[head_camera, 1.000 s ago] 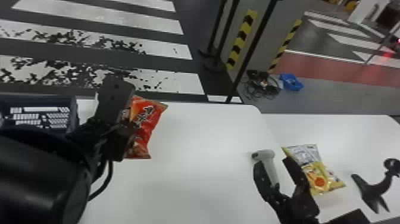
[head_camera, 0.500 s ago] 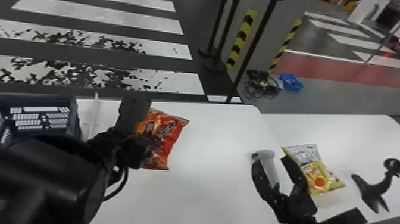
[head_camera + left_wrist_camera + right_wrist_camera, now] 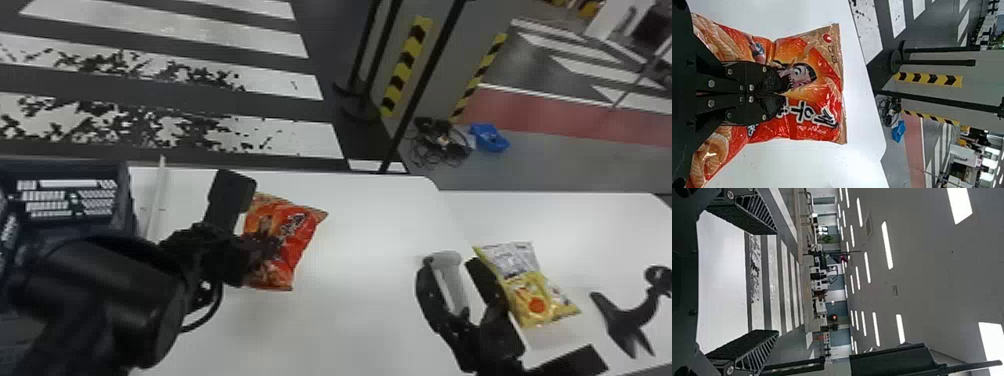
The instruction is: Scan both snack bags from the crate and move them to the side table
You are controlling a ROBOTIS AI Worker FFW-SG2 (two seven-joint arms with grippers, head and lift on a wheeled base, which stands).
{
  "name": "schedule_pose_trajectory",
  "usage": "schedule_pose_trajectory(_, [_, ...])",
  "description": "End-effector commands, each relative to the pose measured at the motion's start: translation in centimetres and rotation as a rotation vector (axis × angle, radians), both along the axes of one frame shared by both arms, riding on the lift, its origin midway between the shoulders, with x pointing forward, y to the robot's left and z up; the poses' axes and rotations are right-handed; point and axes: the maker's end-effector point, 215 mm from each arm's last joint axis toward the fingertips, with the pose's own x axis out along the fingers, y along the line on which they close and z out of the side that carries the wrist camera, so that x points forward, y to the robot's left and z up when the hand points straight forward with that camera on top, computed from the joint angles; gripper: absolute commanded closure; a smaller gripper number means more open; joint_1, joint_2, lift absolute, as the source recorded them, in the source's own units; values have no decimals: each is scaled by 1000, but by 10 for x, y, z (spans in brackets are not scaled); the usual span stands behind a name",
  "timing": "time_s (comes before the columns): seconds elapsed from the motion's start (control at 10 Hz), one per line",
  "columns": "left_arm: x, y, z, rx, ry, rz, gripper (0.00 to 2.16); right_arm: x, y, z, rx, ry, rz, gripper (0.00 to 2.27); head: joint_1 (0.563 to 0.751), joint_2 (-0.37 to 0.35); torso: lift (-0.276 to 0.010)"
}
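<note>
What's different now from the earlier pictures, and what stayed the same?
The left gripper moved right and a bit nearer the robot, taking the red snack bag farther from the crate. It was already holding that bag and hasn't let go. The right gripper shifted slightly left, fingers open. The yellow snack bag and the pale scanner stayed put.

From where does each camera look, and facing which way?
Head view: on the head, forward and down at the tabletop; left arm, right arm show.
Left wrist view: on that wrist, over the red snack bag; left pincer pinching it.
Right wrist view: on that wrist, toward crosswalk and ceiling; right pincer open.
The first two share the bag.
</note>
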Motion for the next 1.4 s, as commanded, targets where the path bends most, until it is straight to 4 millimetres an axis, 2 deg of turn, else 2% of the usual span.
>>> schedule_pose_trajectory(0.0, [4,-7,-4,-16,1,-15,1892,0,1,1,2,-3,-2,97,695,-350,-95])
schedule_pose_trajectory(0.2, [-8,-24,-5,-18,6,-58,1892,0,2,1,3,-6,0,97,695,-350,-95])
schedule_pose_trajectory(0.4, [-28,-44,-12,-8,21,-113,1892,2,7,3,7,-12,7,97,695,-350,-95])
schedule_pose_trajectory(0.6, [-46,-56,-31,14,47,-152,1892,1,9,3,10,-13,7,97,695,-350,-95])
schedule_pose_trajectory(0.8, [-55,-55,-52,25,81,-168,1892,1,9,5,11,-20,4,97,695,-350,-95])
schedule_pose_trajectory(1.0, [-49,-57,-55,36,65,-178,1892,-1,9,7,12,-26,1,97,695,-350,-95])
schedule_pose_trajectory(1.3, [-27,-59,-43,24,15,-175,1892,-2,11,9,10,-31,5,97,695,-350,-95])
